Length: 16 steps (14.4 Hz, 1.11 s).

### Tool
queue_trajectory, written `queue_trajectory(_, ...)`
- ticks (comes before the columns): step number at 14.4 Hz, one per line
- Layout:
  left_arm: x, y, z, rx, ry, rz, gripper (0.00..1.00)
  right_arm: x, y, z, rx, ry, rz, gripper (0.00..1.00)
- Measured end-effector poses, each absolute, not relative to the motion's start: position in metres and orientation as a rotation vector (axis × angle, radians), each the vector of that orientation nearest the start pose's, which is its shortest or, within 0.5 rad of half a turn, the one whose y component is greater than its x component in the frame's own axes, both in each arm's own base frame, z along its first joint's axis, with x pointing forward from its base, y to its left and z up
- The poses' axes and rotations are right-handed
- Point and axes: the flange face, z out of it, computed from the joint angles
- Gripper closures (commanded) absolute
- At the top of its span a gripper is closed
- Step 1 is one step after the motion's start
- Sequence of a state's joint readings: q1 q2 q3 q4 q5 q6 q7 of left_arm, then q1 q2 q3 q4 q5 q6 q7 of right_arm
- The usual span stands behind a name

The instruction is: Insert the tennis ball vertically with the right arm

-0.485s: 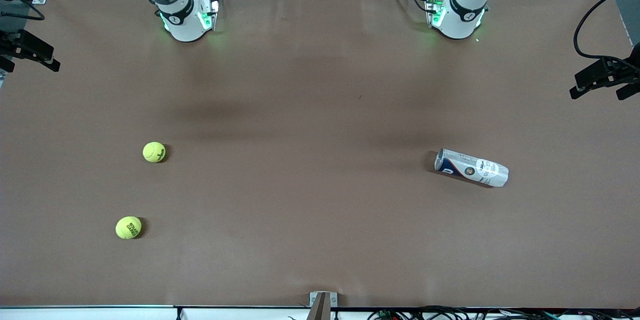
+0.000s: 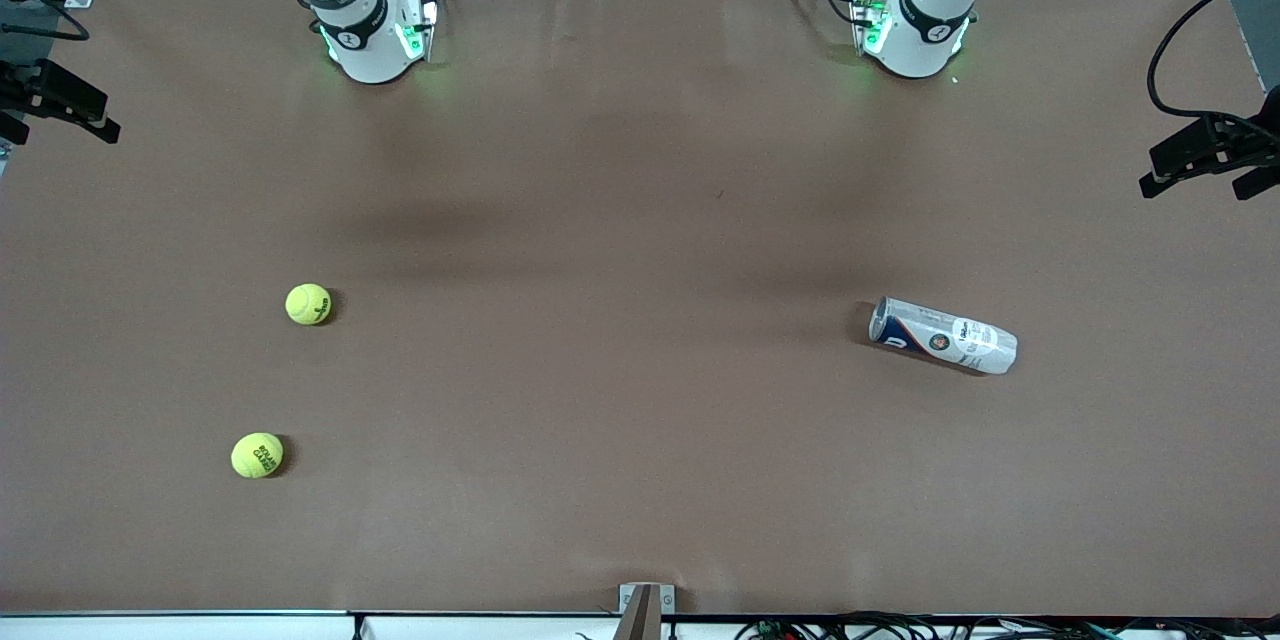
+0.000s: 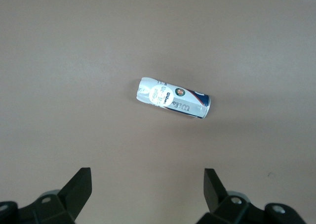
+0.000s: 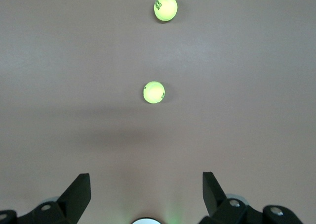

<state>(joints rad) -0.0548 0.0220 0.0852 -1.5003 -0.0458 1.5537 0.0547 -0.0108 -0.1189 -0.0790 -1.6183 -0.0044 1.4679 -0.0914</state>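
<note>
Nothing is grasped yet: right gripper and left gripper hang spread above the brown table. Next, the right arm must descend onto a yellow-green felt tennis ball; the white plastic can lies on its side.

The table wears a matt brown covering, smooth and paper-like, with faint creases. Two tennis balls show fuzzy yellow-green felt with dark printing. The can looks like clear glossy plastic under a printed white and blue label, catching a highlight (its rim seems metallic). The arm bases have smooth, glossy white shells with black bands. The gripper fingers look like matt black plastic.
</note>
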Motion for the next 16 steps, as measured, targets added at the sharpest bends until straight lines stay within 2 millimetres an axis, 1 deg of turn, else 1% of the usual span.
queue_trajectory(5, 0.56, 0.014, 0.643, -3.184, 0.019, -0.05, 0.0, 0.505, -0.049, 0.657, -3.135, -0.005, 0.033, 0.0)
queue_trajectory(8, 0.563, 0.011, 0.636, -3.184, -0.07, -0.025, 0.0, 0.512, -0.055, 0.657, -3.141, 0.011, -0.022, 0.0)
queue_trajectory(10, 0.563, 0.004, 0.631, -3.181, -0.145, 0.012, 0.0, 0.52, -0.06, 0.65, -3.144, 0.023, -0.031, 0.0)
queue_trajectory(12, 0.562, -0.01, 0.627, -3.173, -0.239, 0.056, 0.0, 0.532, -0.064, 0.633, -3.15, 0.033, -0.004, 0.0)
queue_trajectory(13, 0.561, -0.022, 0.625, -3.164, -0.322, 0.071, 0.0, 0.54, -0.068, 0.622, -3.159, 0.04, 0.011, 0.0)
queue_trajectory(16, 0.562, -0.068, 0.615, -3.099, -0.654, 0.11, 0.0, 0.563, -0.077, 0.596, -3.19, 0.044, -0.005, 0.0)
